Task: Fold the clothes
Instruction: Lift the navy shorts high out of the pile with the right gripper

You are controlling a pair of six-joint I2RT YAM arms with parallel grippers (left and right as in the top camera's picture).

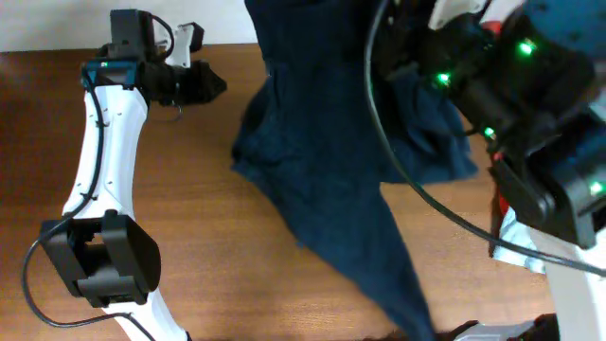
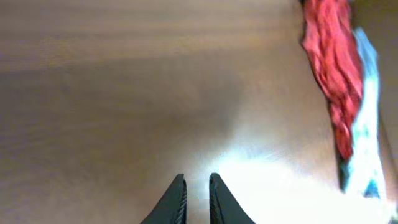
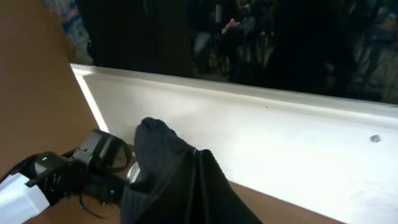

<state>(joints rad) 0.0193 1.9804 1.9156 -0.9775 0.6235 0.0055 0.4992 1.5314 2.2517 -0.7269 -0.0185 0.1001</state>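
Note:
The clothes, a dark navy garment (image 1: pixel 327 161), hang lifted over the middle of the wooden table (image 1: pixel 208 237), with one end trailing toward the front edge. In the right wrist view my right gripper (image 3: pixel 200 157) is shut on a bunched fold of the garment (image 3: pixel 158 155), which drapes over its fingers. The right arm (image 1: pixel 530 104) looms high at the right, and its jaws are hidden in the overhead view. My left gripper (image 1: pixel 210 83) sits at the back left, apart from the cloth. In the left wrist view its fingers (image 2: pixel 178 198) keep a narrow gap over bare wood with nothing between them.
A red garment (image 2: pixel 326 68) and a pale blue shirt (image 2: pixel 367 124) lie together at the table's right side, partly under the right arm (image 1: pixel 516 248). A white wall ledge (image 3: pixel 261 124) runs behind the table. The left arm (image 1: pixel 99 161) stretches along the left side.

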